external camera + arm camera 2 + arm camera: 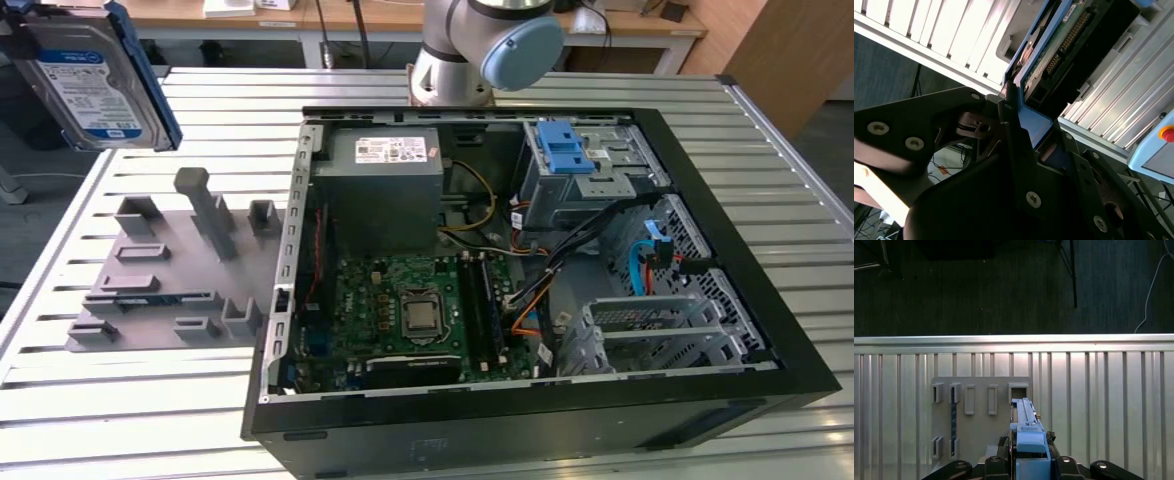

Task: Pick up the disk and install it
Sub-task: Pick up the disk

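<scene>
The disk [87,80], flat silver metal with a white-and-blue label in a blue plastic frame, hung above the ribbed metal bench [134,420] at the exterior view's left. My pincer [1031,132] was clamped on its frame. Below lay a grey slotted rack [160,270], beside the open black computer case [747,390].

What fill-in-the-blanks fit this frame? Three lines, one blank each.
1. The gripper is shut on the disk, on its ____ bracket.
2. In the exterior view the disk hangs in the air at the view's ____, outside the case.
3. The grey fixture lies on the ____, beside the case.
Missing words: blue; left; table.
</scene>
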Tool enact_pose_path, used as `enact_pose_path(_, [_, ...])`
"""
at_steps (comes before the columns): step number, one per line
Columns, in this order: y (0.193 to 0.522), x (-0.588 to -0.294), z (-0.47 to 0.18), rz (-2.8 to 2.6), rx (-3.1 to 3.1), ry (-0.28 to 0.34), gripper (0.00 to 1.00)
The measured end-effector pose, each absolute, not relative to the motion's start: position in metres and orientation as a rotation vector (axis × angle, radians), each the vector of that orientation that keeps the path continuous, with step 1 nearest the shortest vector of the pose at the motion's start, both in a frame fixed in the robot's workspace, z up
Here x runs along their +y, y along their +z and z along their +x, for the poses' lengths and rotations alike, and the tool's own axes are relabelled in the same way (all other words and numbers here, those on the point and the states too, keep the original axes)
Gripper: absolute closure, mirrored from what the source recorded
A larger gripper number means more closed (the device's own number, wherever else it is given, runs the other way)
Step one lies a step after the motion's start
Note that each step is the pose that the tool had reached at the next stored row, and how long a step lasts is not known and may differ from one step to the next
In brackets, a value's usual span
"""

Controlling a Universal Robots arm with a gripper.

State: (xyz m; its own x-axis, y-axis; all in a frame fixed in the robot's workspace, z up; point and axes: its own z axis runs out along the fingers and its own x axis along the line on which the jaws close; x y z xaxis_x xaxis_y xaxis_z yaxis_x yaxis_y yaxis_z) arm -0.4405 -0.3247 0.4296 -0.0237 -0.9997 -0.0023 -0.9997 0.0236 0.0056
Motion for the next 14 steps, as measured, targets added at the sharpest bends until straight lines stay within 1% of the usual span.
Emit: enact_pose_path(14, [0.443,-0.325,-0.440,2.193,-2.246,-0.009,0.64])
